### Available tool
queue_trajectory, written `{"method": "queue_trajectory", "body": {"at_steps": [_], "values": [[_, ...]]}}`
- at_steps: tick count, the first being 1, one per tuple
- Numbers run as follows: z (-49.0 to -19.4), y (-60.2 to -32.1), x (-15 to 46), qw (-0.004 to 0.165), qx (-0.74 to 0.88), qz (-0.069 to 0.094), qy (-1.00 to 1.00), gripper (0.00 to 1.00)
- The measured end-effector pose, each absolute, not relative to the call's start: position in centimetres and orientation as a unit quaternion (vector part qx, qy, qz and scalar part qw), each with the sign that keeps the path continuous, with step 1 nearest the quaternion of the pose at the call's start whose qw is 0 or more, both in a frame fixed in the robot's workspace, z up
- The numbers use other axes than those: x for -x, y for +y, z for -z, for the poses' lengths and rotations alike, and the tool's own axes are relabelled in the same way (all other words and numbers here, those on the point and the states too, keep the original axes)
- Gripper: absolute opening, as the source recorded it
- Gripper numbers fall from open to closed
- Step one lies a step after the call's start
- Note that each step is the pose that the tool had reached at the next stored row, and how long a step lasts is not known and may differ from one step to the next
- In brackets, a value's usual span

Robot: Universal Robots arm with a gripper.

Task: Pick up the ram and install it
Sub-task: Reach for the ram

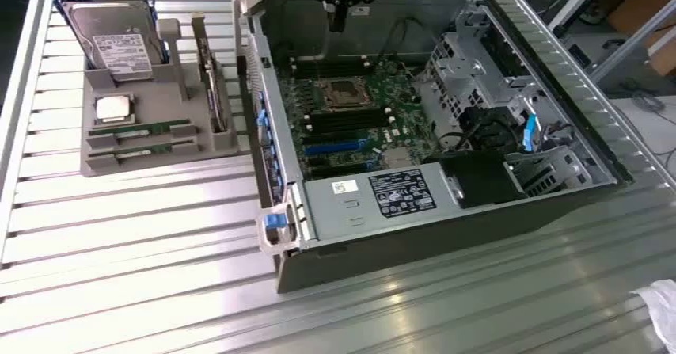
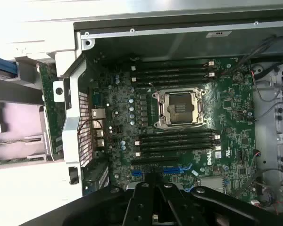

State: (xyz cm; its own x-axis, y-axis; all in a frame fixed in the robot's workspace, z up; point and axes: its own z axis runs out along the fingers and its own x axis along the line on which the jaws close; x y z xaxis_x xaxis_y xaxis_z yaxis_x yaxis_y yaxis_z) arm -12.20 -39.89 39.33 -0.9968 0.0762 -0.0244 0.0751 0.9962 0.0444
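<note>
Two ram sticks, long and green, lie side by side in a grey holder [image 1: 100,168] at the exterior view's left: one [image 1: 141,129] and another [image 1: 142,153] just in front of it. My gripper [image 1: 336,17] hangs above the back of the open computer case [image 1: 317,247], well away from the holder. In the wrist view the gripper [image 2: 153,186] is shut with nothing between its fingers, over the green motherboard [image 2: 226,113]. Black memory slots [image 2: 177,141] run beside the bare CPU socket [image 2: 179,108], with more slots [image 2: 172,73] on its other side.
The holder also carries a silver hard drive [image 1: 116,41], a square silver CPU [image 1: 113,108] and an upright card [image 1: 214,93]. Inside the case are a labelled power supply [image 1: 391,196], a metal drive cage [image 1: 476,61] and loose cables [image 1: 465,132]. The case stands on a ribbed metal table [image 1: 138,243].
</note>
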Motion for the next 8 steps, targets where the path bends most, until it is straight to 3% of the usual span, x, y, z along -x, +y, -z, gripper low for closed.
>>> {"method": "queue_trajectory", "body": {"at_steps": [8], "values": [[-39.33,-39.89,12.81,0.013,-0.038,-0.022,0.999,0.11]]}}
